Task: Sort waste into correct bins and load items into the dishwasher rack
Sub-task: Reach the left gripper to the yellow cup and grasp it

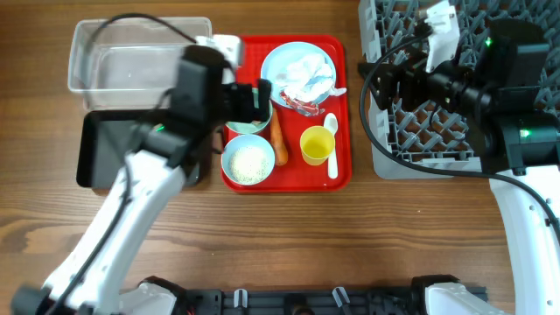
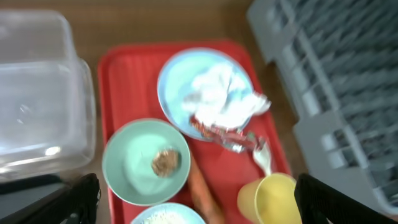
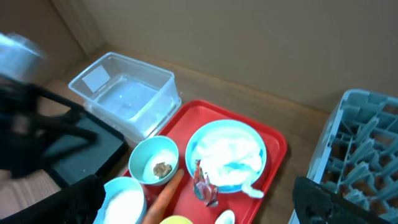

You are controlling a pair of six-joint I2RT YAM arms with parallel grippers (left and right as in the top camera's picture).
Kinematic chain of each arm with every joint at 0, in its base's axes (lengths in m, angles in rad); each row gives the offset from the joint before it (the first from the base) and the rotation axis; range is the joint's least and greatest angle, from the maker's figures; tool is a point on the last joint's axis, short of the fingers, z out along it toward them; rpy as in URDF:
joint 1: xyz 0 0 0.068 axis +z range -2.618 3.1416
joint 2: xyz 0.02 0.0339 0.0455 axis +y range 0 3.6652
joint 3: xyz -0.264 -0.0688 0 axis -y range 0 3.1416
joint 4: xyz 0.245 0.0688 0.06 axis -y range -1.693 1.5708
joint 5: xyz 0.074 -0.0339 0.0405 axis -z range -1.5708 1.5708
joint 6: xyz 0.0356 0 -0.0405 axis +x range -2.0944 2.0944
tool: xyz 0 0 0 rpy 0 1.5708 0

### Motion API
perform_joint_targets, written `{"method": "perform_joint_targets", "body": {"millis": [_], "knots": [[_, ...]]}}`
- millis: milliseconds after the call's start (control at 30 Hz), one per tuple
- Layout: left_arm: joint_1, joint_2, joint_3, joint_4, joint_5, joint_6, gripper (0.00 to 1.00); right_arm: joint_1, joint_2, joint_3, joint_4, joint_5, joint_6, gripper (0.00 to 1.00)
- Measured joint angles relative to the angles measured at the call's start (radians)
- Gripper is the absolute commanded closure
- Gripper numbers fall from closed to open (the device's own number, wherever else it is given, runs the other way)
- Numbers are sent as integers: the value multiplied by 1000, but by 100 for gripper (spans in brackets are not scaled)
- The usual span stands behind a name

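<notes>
Okay, I read left gripper (image 2: 199, 200) jaws wide apart, empty, above pale green bowl (image 2: 140, 163) with brown lump (image 2: 165, 162) | right gripper (image 3: 205, 200) jaws apart, empty, over grey rack (image 1: 420, 140) | tissue (image 2: 217, 93), wrapper (image 2: 224, 134) on blue plate (image 2: 177, 81) | carrot (image 2: 202, 193), yellow cup (image 2: 277, 199), spoon (image 2: 262, 155), rice bowl (image 1: 248, 162) on red tray (image 2: 124, 81) | clear tub (image 2: 37, 93), black tray (image 1: 101, 149) just left of red tray

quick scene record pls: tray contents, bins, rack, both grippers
red tray: plate with tissue and wrapper; green bowl with brown lump; blue bowl of rice; carrot; yellow cup; spoon
bins: clear tub, black tray, left of red tray
rack: right of red tray
left gripper: open, above green bowl
right gripper: open, over rack
</notes>
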Motion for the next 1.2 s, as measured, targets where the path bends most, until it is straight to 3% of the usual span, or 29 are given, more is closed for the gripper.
{"method": "perform_joint_targets", "body": {"millis": [233, 567, 700, 833, 1033, 1100, 1200], "knots": [[-92, 124, 0, -31, -41, -8, 12, 0, 0, 0, -34, 45, 0, 6], [-209, 134, 0, -43, -34, -75, 18, 0, 48, 0, -85, 145, 32, 7], [-252, 198, 0, -16, -17, -85, 28, 0, 88, 0, -106, 214, 91, 7], [-263, 276, 0, -4, -10, -99, 36, 0, 93, 0, -126, 266, 106, 7], [-264, 340, 0, -2, -10, -109, 37, 0, 93, 0, -160, 320, 117, 7], [-264, 352, 0, 10, -9, -117, 44, 0, 93, 0, -167, 327, 117, 8], [-264, 384, 0, 38, -9, -131, 62, 0, 93, 0, -174, 334, 117, 9]]}}
